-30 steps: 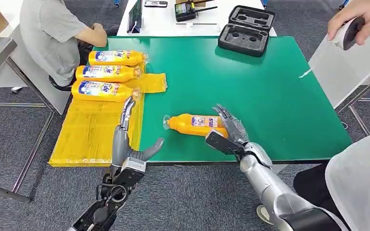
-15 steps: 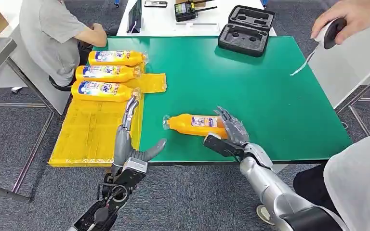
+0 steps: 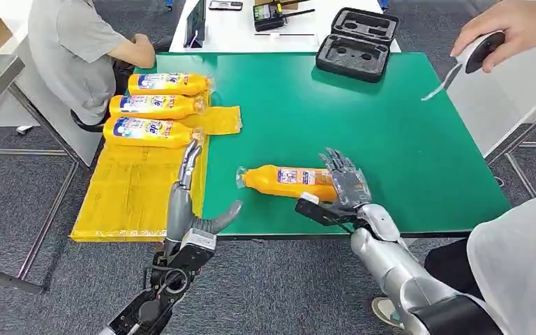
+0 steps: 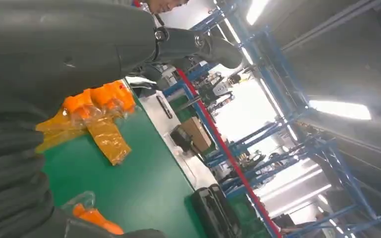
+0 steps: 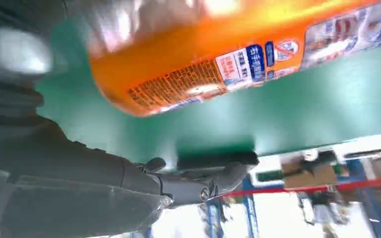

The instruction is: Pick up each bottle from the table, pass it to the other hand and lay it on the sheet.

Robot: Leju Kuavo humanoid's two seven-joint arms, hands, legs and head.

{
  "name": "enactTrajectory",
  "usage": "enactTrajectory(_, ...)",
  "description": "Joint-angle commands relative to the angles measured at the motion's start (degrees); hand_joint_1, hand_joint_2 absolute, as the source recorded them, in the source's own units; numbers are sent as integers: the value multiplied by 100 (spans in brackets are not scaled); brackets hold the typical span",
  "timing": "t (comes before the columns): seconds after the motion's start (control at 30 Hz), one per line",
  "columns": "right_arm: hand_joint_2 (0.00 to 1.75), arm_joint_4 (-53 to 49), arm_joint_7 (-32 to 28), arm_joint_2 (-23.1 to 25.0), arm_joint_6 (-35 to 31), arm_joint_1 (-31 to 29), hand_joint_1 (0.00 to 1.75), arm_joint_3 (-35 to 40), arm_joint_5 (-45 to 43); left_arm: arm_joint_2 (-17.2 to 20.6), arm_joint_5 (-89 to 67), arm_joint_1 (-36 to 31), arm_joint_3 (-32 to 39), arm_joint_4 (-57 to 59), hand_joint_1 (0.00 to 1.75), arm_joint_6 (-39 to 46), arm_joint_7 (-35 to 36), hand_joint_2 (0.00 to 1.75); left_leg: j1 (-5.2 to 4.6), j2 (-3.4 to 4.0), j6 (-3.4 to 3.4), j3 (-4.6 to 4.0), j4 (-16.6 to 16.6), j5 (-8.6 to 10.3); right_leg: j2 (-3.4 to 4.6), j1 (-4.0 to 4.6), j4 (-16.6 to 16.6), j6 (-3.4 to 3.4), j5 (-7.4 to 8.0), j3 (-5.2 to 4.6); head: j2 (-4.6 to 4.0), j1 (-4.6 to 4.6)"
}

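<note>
Right hand fingers spread around base of orange plastic bottle lying near green table's front edge, not clamped yet. Left hand empty, fingers apart. Risk: round bottle rolls away.

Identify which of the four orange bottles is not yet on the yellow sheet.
The bottle lying alone on the green table, beside the right hand; the other three lie side by side on the sheet.

Green table: sheet, bottle, case.
</note>
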Motion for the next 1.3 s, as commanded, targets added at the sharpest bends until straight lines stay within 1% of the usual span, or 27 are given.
enactTrajectory(0.03, 175, 435, 127, -31, 197, -312, 0, 300, -10, 73, 102, -314, -395, 425, 0, 23, 13, 175, 4, -1, -10, 11, 1, -4, -2, 4, 1, -10, -4, 11, 0, 0)
enactTrajectory(0.17, 175, 460, 295, -125, 262, -303, 0, 339, 133, 78, 183, -329, -403, 389, 0, 16, 13, 175, 2, -5, -6, 7, -1, -1, -6, 2, 0, -6, -3, 8, 0, 0)
enactTrajectory(0.2, 175, 460, 295, -125, 262, -303, 0, 339, 133, 78, 183, -329, -403, 389, 0, 16, 13, 175, 8, -4, -11, 15, 5, -8, -5, 8, 1, -11, -8, 19, 0, 0)
enactTrajectory(0.27, 175, 443, 254, -127, 361, -287, 0, 243, 53, 78, 156, -330, -404, 412, 0, 62, 13, 175, 1, -4, -6, 5, -1, -1, -4, 1, 0, -6, -2, 6, 0, 0)
enactTrajectory(0.3, 175, 450, 259, -131, 377, -282, 0, 233, 50, 67, 183, -327, -392, 410, 0, 47, 13, 175, 6, -2, -10, 13, 3, -7, -2, 6, 0, -10, -6, 16, 0, 0)
enactTrajectory(0.63, 175, 505, 293, -135, 524, -315, 0, 198, 90, 117, 231, -261, -450, 284, 0, 146, 13, 175, 3, 1, -9, 9, 1, -4, 1, 3, 1, -9, -4, 9, 0, -2)
enactTrajectory(0.77, 175, 545, 354, -185, 722, -330, 0, 94, 36, 119, 294, -276, -475, 276, 0, 151, 13, 175, 3, 0, -7, 7, 0, -3, 0, 3, 1, -7, -3, 7, 0, 0)
enactTrajectory(0.83, 175, 545, 354, -185, 722, -330, 0, 94, 36, 119, 294, -276, -475, 276, 0, 151, 13, 175, 5, 0, -10, 10, 4, -6, -1, 5, 2, -10, -5, 12, 0, 0)
enactTrajectory(0.87, 175, 556, 268, -221, 956, -318, 93, 9, -45, 128, 326, -289, -490, 275, 0, 155, 13, 175, 8, 1, -12, 14, 5, -8, 0, 9, 1, -12, -6, 16, 0, 0)
enactTrajectory(0.9, 175, 547, 291, -253, 937, -291, 134, -26, -59, 124, 328, -303, -496, 286, 0, 164, 13, 175, 6, 0, -13, 13, 2, -6, 0, 6, 0, -8, -5, 15, 0, 0)
enactTrajectory(0.93, 175, 547, 291, -253, 937, -291, 140, -26, -59, 124, 328, -303, -496, 286, 0, 164, 13, 175, 3, -3, -11, 11, 0, -4, -3, 3, 0, -7, -5, 12, 0, 0)
enactTrajectory(0.97, 175, 561, 289, -276, 972, -273, 166, -61, -85, 116, 336, -313, -497, 295, 0, 150, 13, 175, 3, -3, -8, 6, 0, -2, -3, 2, 0, -6, -2, 7, 0, 0)
enactTrajectory(1.03, 175, 578, 314, -292, 1021, -284, 166, -42, -54, 114, 336, -316, -500, 302, 0, 147, 13, 175, 9, -4, -15, 18, 3, -8, -5, 9, -1, -13, -8, 23, 0, 0)
enactTrajectory(1.13, 175, 560, 314, -301, 1019, -272, 166, -98, -94, 118, 328, -305, -510, 309, 0, 158, 13, 175, 3, -3, -7, 7, -1, -2, -3, 3, -3, -7, -2, 9, 0, 0)
enactTrajectory(1.27, 175, 563, 390, -341, 1009, -236, 159, -105, -45, 126, 333, -298, -532, 286, 0, 163, 13, 175, 10, -7, -15, 21, 3, -8, -8, 11, -3, -15, -8, 25, 0, -2)
enactTrajectory(1.3, 175, 576, 449, -364, 1014, -214, 164, -93, -5, 109, 359, -312, -522, 302, 0, 127, 13, 175, 6, -8, -10, 15, 0, -4, -9, 6, -3, -10, -6, 18, 0, 0)
